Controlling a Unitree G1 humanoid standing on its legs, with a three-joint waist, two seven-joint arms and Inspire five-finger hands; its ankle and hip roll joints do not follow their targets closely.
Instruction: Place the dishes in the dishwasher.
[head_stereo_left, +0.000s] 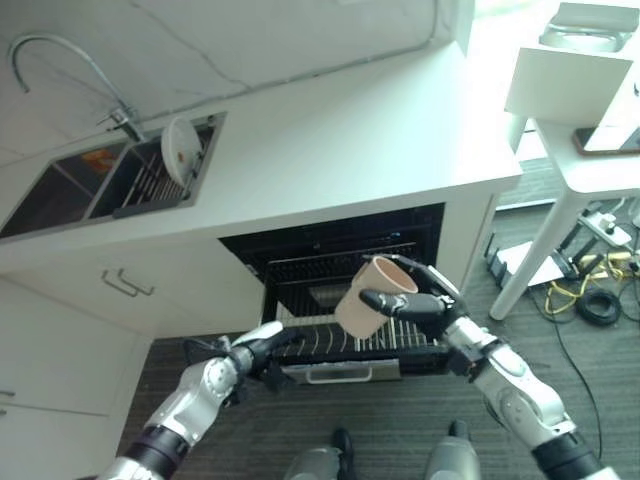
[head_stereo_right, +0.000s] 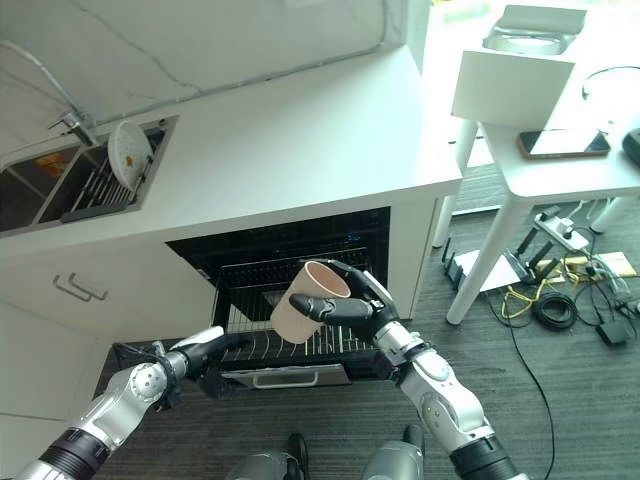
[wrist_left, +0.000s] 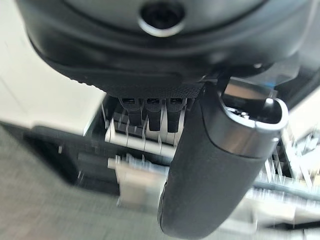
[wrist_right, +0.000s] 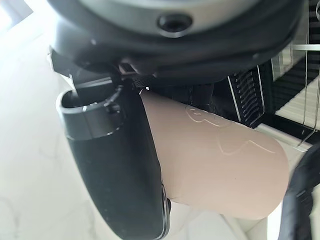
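I have the beige cup (head_stereo_left: 367, 297) in the centre of the frame, clamped between the thumb and curled fingers of my right hand (head_stereo_left: 425, 305), mouth tilted up and back, hanging above the pulled-out lower rack (head_stereo_left: 350, 340) of the open dishwasher (head_stereo_left: 335, 262). To seat it well I'd roll the wrist until the mouth faces down, lower it between the tines, then loosen the fingers. My left hand (head_stereo_left: 255, 352), lower left, reaches to the rack's front edge; it is not gripping. A white plate (head_stereo_left: 180, 150) waits in the sink (head_stereo_left: 60, 190), upper left.
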